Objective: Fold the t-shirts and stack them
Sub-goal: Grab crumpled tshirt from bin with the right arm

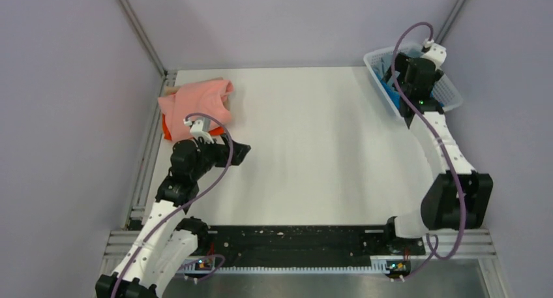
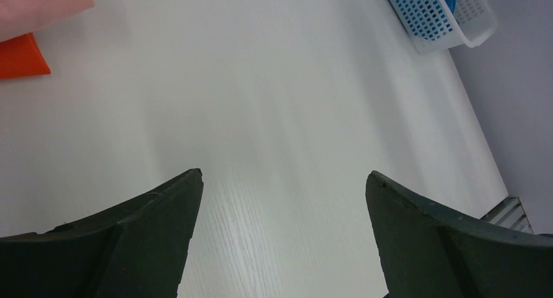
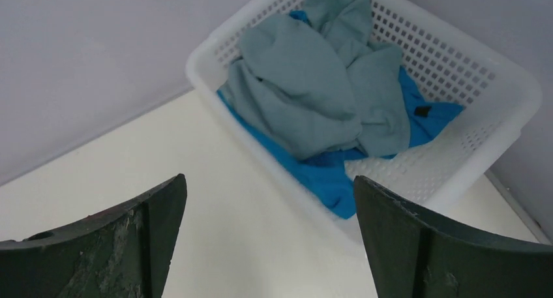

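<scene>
A salmon-pink t-shirt (image 1: 199,100) lies folded on an orange t-shirt (image 1: 168,128) at the table's far left; both show in the left wrist view, pink (image 2: 39,4) above orange (image 2: 19,57). A crumpled grey-blue t-shirt (image 3: 313,92) lies on a bright blue t-shirt (image 3: 329,174) inside the white mesh basket (image 3: 495,125). The blue one lies against the basket's near side. My left gripper (image 2: 283,180) is open and empty over bare table. My right gripper (image 3: 270,184) is open and empty, just in front of the basket (image 1: 450,99), with the right arm over it in the top view.
The basket stands at the table's far right corner against the grey walls. A metal rail (image 1: 140,174) runs along the table's left edge. A black strip (image 1: 293,242) runs along the near edge by the arm bases.
</scene>
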{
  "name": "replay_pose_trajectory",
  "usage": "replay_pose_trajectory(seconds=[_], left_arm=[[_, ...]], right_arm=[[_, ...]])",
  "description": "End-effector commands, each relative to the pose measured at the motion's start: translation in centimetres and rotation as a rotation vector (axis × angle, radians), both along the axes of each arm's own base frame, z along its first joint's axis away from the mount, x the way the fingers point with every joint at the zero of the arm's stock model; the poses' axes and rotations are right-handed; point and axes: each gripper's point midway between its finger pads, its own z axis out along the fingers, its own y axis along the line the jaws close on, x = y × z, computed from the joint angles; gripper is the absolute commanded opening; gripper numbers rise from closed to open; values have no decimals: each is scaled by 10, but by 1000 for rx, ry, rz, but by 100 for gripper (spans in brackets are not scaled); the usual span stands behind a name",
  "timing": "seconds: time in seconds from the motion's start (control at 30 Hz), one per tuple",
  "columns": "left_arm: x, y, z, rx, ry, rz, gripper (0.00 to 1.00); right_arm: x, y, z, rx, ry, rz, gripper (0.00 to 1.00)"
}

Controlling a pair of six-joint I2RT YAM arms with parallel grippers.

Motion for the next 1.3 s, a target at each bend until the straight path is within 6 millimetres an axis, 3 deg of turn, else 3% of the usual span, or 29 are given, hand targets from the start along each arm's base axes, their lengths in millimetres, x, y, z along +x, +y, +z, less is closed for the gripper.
replay_pose_trajectory(seconds=[0.0,0.13,0.23,0.4,0.57,0.7,0.73,0.8,0.87,1.03,1.13,1.27], left_arm=[[4,0,18,-6,-66,5,99],[7,1,14,5,-54,12,99],[10,2,12,18,-46,16,99],[15,4,10,35,-24,35,99],[14,6,9,38,-38,44,99],[13,7,3,41,-21,55,99],[13,8,3,42,-20,59,99],[12,9,3,44,-18,63,99],[11,9,5,42,-25,61,99],[9,8,7,34,-36,54,99],[6,6,9,25,-42,44,99],[3,6,15,12,-62,44,99]], right_arm=[[47,-44,2,26,13,-58,96],[92,-74,-9,43,31,-99,96],[120,-90,-33,81,60,-130,94],[160,-96,-75,133,95,-107,90],[186,-96,-114,174,120,-94,85],[207,-90,-143,248,131,-44,70],[212,-91,-146,264,125,-37,61],[219,-94,-143,281,101,-32,29],[222,-98,-126,253,70,-32,11],[211,-118,-40,88,-33,-74,0],[186,-125,38,3,-147,-106,0],[142,-113,144,-56,-344,-82,0]])
